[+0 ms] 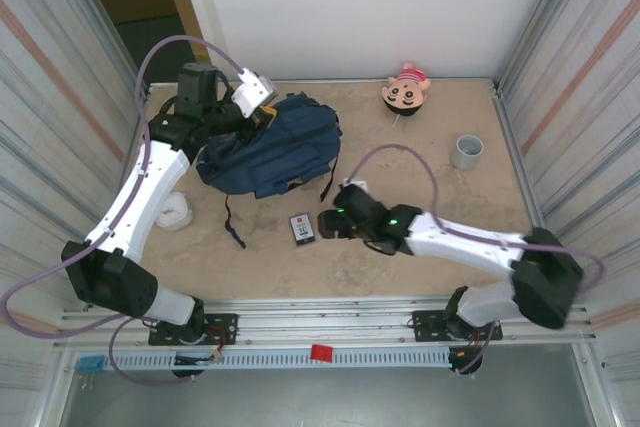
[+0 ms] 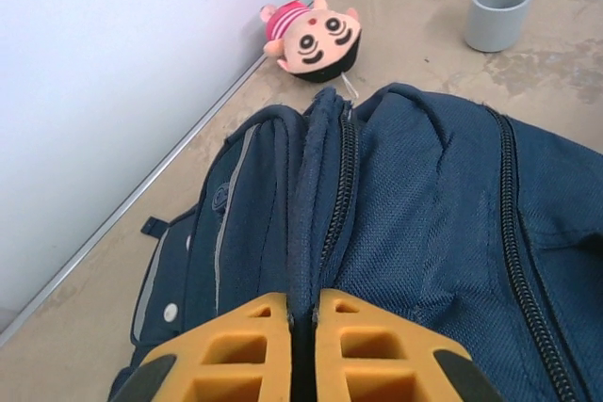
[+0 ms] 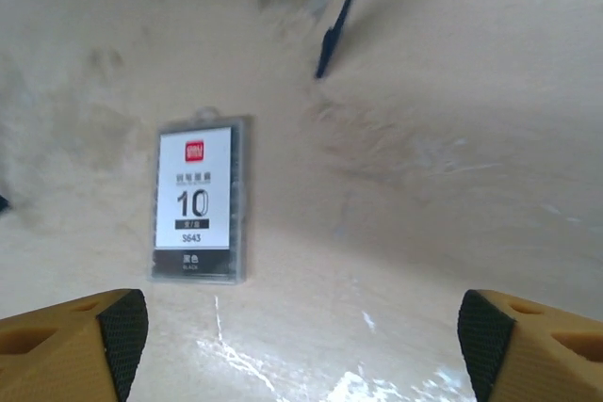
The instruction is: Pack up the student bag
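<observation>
The student bag [image 1: 270, 147], navy-blue fabric, lies at the back left of the table, and the left wrist view shows its zipper close up [image 2: 424, 195]. My left gripper [image 1: 262, 119] is at the bag's top edge. Its yellow jaws [image 2: 301, 303] are shut on a ridge of bag fabric beside the zipper. A small clear box with a white label reading "10" [image 1: 302, 228] lies flat on the table in front of the bag. My right gripper [image 1: 325, 225] hovers just right of that box, open with nothing between its fingers [image 3: 306, 331]. The box [image 3: 201, 200] lies ahead of its left finger.
A pink plush doll [image 1: 405, 92] lies against the back wall [image 2: 311, 37]. A grey cup [image 1: 466, 151] stands at the right [image 2: 497, 13]. A white object [image 1: 175, 211] sits beside the left arm. A dark bag strap [image 1: 232, 227] trails toward the front. Corrugated walls close both sides.
</observation>
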Controlling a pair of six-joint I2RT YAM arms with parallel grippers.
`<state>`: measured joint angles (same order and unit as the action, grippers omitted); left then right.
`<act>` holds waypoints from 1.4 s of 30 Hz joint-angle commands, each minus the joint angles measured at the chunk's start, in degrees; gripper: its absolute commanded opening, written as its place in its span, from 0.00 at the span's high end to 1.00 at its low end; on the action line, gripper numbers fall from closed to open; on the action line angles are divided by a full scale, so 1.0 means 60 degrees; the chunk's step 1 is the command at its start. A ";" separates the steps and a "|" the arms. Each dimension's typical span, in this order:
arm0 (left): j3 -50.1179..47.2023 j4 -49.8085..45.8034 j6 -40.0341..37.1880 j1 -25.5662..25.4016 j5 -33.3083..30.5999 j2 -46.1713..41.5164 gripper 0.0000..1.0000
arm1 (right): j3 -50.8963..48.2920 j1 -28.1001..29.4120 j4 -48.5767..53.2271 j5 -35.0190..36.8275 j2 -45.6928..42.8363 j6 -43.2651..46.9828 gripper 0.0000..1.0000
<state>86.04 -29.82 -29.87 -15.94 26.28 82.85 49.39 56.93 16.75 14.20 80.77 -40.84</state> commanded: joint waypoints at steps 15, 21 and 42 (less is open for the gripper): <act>0.0705 0.2107 0.1322 0.1065 0.0937 -0.0070 1.00 | 0.4276 0.0386 0.0393 0.0180 0.5968 0.0971 0.15; 0.0705 0.2238 0.1455 0.1069 0.1017 0.0035 1.00 | 0.3623 0.0539 0.1414 -0.0026 0.5701 0.0676 0.31; -0.1752 0.1623 -0.0629 -0.0377 0.3537 -0.1408 1.00 | -0.0199 -0.4620 0.2533 -0.0524 0.1718 0.1056 0.41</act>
<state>76.36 -25.43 -27.05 -14.46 36.27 81.60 49.84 32.45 27.97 12.67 92.90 -36.75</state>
